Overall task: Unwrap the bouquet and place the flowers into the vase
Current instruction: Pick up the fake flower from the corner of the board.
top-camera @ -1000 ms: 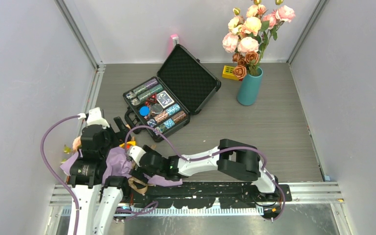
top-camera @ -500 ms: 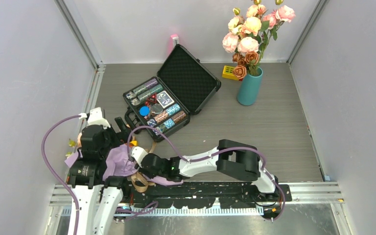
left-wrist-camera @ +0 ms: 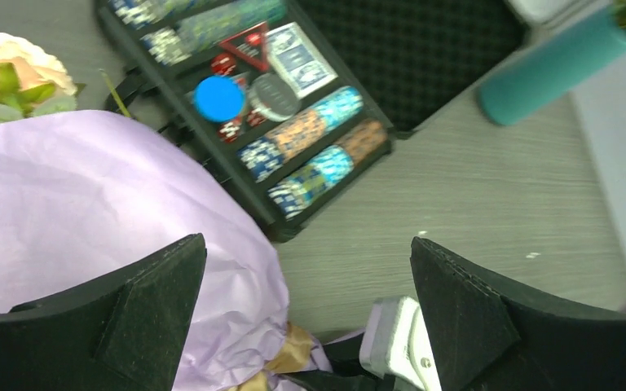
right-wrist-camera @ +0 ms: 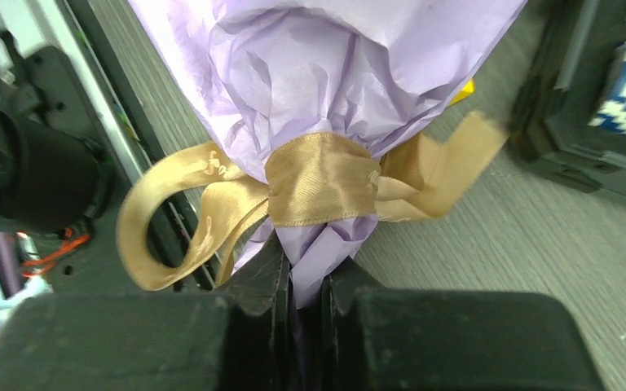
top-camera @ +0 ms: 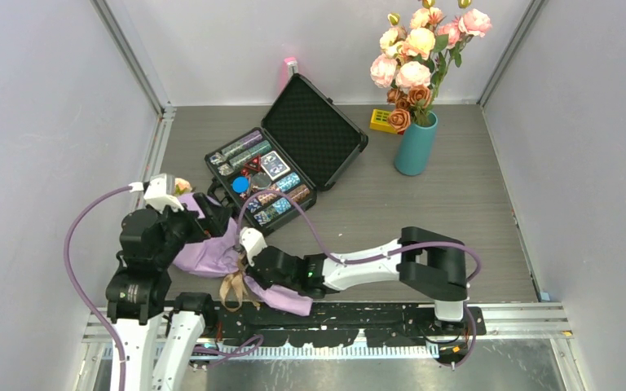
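The bouquet [top-camera: 204, 257] is at the near left of the grey table [top-camera: 424, 220]. It is a lilac paper bundle, and its flowers [top-camera: 182, 186] point toward the far left. The right gripper [right-wrist-camera: 301, 281] is clamped on the twisted paper tail just below the tan ribbon [right-wrist-camera: 322, 179] (its fingers are pressed close together with paper between them). The left gripper [left-wrist-camera: 306, 261] hangs over the bundle's wider end with its jaws wide apart, gripping nothing. An open black case [top-camera: 293, 163] of small items sits just beyond the bundle. The teal vase [top-camera: 416, 147], holding larger roses [top-camera: 416, 49], stands well apart at the far right.
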`<move>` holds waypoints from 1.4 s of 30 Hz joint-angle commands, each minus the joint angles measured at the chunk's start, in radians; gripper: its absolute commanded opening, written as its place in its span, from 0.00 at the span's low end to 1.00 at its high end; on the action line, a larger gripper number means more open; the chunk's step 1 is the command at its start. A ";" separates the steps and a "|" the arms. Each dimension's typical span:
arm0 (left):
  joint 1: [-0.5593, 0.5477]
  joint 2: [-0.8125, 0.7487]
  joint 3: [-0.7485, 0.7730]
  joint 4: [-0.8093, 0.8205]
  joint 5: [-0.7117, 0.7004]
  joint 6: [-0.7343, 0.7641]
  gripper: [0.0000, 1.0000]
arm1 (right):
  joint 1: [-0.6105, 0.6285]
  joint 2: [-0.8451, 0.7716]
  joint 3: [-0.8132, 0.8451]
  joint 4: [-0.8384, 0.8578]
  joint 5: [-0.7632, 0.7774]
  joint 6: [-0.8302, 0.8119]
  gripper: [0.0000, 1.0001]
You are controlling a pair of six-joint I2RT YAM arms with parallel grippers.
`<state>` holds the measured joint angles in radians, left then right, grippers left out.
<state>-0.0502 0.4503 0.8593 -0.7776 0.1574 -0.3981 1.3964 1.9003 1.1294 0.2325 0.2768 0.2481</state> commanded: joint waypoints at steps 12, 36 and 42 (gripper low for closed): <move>0.006 -0.003 0.112 0.235 0.702 -0.219 1.00 | -0.011 -0.414 -0.154 0.357 0.189 0.063 0.00; 0.005 -0.040 0.065 0.341 0.779 -0.312 1.00 | -0.013 -0.556 -0.151 0.445 0.443 -0.027 0.00; 0.004 -0.017 -0.004 0.302 0.700 -0.329 1.00 | -0.011 -0.608 -0.194 0.481 0.427 -0.025 0.00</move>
<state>-0.0502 0.4122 0.8841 -0.4522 0.9138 -0.7231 1.3853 1.3632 0.9489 0.5724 0.6724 0.2245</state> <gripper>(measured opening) 0.994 0.170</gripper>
